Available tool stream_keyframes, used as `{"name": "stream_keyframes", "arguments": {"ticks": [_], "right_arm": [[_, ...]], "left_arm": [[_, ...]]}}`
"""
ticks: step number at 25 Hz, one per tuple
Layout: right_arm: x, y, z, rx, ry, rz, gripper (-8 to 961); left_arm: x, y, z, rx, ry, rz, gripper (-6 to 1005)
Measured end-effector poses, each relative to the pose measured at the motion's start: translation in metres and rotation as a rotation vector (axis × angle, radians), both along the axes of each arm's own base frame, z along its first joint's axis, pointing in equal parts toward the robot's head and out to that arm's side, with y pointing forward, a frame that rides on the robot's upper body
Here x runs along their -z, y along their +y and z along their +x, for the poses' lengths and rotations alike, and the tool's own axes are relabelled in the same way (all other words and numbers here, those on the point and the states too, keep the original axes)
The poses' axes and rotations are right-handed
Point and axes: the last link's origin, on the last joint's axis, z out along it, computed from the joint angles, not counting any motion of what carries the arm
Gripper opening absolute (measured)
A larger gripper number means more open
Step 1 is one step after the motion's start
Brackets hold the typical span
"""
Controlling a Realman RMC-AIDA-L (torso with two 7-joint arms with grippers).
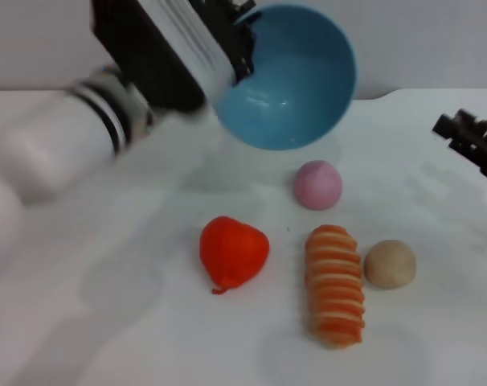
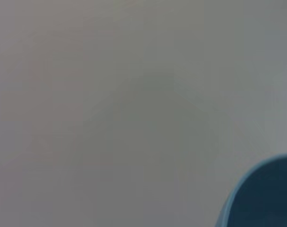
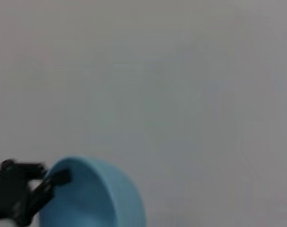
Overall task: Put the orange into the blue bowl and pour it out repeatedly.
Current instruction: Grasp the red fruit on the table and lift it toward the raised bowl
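The red pepper (image 1: 233, 252) lies on the white table, in front of and below the bowl. My left gripper (image 1: 242, 50) is shut on the rim of the blue bowl (image 1: 296, 80) and holds it in the air at the back, tipped on its side with its empty inside facing forward. A part of the bowl shows in the left wrist view (image 2: 269, 198). The right wrist view shows the bowl (image 3: 103, 198) with the left arm's fingers (image 3: 56, 178) pinching its rim. My right gripper (image 1: 467, 137) hangs at the far right, away from everything.
A pink ball (image 1: 317, 184) lies under the bowl's front edge. An orange-and-cream striped loaf (image 1: 335, 284) and a tan ball (image 1: 390, 263) lie to the right of the red pepper. The table (image 1: 131, 322) is white.
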Motion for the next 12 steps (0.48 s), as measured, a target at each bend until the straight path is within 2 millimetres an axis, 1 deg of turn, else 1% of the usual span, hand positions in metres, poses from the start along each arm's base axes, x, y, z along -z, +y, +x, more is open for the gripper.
{"name": "stream_keyframes", "arguments": {"ticks": [2,3,4,6,8,12], "right_arm": [[0.004,0.004,-0.004,0.008,-0.002,-0.106,532],[0.012,0.008,-0.011,0.005,-0.028,-0.231,532],[0.012,0.008,-0.011,0.005,-0.028,-0.231,532],[0.022,0.013,-0.022,-0.009,-0.074,-0.352,532],[0.035,0.020,-0.036,-0.027,-0.132,-0.473,532],[0.065,0.031,-0.062,-0.072,-0.250,-0.628,531]], "left_arm": [[-0.010,0.014,-0.003,-0.105,-0.089,-0.078,-1],[-0.016,0.028,-0.009,-0.227,-0.160,-0.165,-1],[-0.016,0.028,-0.009,-0.227,-0.160,-0.165,-1],[-0.021,0.042,-0.017,-0.357,-0.205,-0.244,-1],[-0.024,0.053,-0.022,-0.445,-0.221,-0.279,-1],[-0.023,0.058,-0.022,-0.485,-0.212,-0.285,-1]]}}
